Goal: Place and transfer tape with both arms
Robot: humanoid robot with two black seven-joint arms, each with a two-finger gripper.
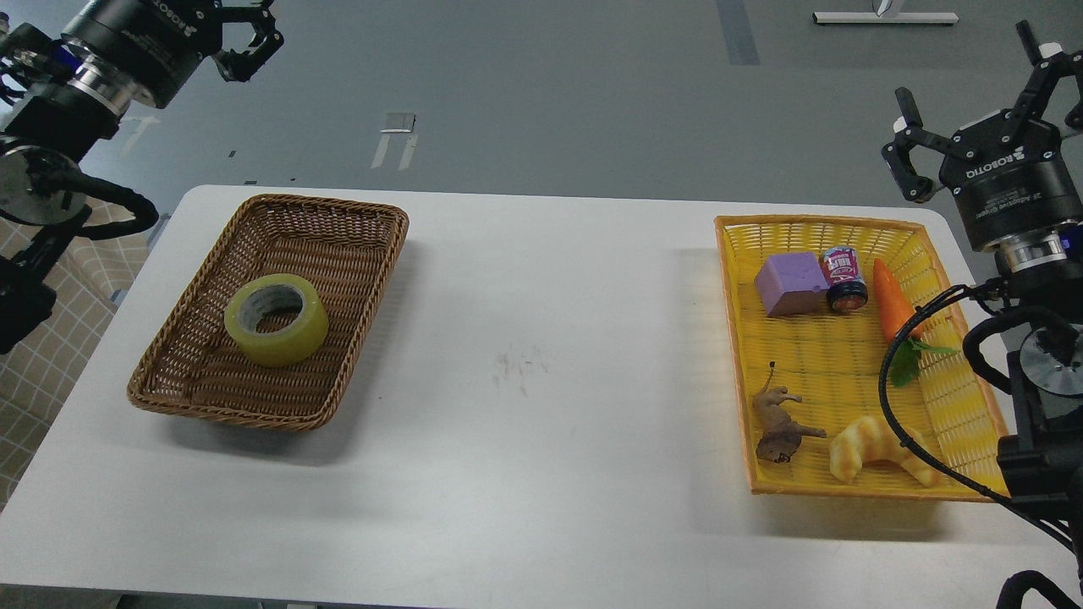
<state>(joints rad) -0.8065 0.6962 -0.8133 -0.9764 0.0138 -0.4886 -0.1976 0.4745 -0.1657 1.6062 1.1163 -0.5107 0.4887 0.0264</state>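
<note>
Head view, single frame. White table [525,423] spans the field. On its left side sits a brown wicker basket [338,245]; on its right side, well apart, a yellow plastic basket [846,355].

Left arm enters upper left; left gripper [245,38] hangs above and behind the wicker basket, off the table's far edge, fingers spread, nothing between them. Right arm enters from the right; right gripper [981,110] stands beyond the yellow basket's far right corner, fingers pointing up and splayed apart, also empty.

Tape [277,320] lies flat in the wicker basket, core hole facing up, near the basket's middle, clear of the walls. Its axis is vertical, so a top-down approach meets the ring face-on.

Key relation: tape lies below the left gripper and toward the robot, slightly right of it. Left arm is plainly the nearer; right gripper is across the full table width. Judgement: pickup falls to the left arm.

Yellow basket contents, not task items: purple block [791,283], small jar [844,279], toy carrot [895,300], croissant toy [880,448], brown animal figure [778,423].
</note>
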